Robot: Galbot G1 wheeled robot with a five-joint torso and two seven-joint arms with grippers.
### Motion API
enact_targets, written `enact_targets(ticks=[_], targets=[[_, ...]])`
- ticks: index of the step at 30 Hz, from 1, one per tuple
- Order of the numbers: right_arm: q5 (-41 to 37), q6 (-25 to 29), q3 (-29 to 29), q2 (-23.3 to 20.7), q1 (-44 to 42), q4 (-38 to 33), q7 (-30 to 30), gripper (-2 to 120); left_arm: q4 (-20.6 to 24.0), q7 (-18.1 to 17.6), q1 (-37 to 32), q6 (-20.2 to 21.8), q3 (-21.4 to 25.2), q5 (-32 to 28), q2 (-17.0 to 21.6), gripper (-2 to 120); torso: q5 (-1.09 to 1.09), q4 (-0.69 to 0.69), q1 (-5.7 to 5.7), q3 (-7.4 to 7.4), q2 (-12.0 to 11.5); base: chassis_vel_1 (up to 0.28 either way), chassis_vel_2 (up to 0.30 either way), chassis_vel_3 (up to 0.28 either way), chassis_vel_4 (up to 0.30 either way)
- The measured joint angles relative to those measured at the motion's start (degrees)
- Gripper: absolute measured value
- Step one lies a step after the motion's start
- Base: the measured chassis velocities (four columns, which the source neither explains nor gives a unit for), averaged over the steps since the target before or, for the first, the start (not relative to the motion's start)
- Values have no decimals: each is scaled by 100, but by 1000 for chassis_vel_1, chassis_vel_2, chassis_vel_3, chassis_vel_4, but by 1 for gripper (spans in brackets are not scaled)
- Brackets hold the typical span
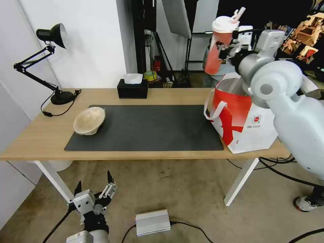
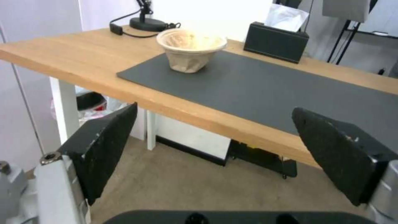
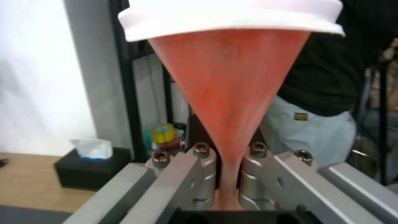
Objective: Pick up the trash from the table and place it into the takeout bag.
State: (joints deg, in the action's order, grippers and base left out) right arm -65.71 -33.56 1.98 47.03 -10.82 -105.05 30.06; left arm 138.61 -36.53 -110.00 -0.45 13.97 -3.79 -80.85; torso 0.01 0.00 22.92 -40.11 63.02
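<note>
Cup (image 1: 217,45) placement is the step in hand: the right hand (image 1: 225,47) is clamped tight on the red paper cup with its white lid, squeezing the lower body flat, and holds it high above the open mouth of the takeout bag (image 1: 243,118) at the right end of the tabletop (image 1: 37,135). To do it well, I would lower the cup between the loop handles until it is inside the foil lining before releasing, so it cannot tip over the rim. The left hand (image 1: 95,190) hangs wide and empty below the tabletop edge, and the beige pulp bowl (image 1: 89,120) waits on the mat's (image 1: 152,128) left corner.
</note>
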Motion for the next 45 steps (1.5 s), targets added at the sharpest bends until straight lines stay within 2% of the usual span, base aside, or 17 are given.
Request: enact_targets(ticks=[12,20,40,45], targets=[[36,49,379,-526,-401,72,-100,2,4,16,49,6,-28,-19,87,100,0,0,0,0,0,0,0,0,0],[175,98,606,-712,-850,84,-134,2,-13,17,73,7,-54,-38,147,100,0,-1,0,0,0,0,0,0,0],[565,202,632,-650,-1255,693,-197,2,43,12,61,7,1,-151,247,100,0,0,0,0,0,0,0,0,0],[627,27,502,-693,-1197,853,-156,2,44,10,67,7,-3,-155,258,100,0,1,0,0,0,0,0,0,0]])
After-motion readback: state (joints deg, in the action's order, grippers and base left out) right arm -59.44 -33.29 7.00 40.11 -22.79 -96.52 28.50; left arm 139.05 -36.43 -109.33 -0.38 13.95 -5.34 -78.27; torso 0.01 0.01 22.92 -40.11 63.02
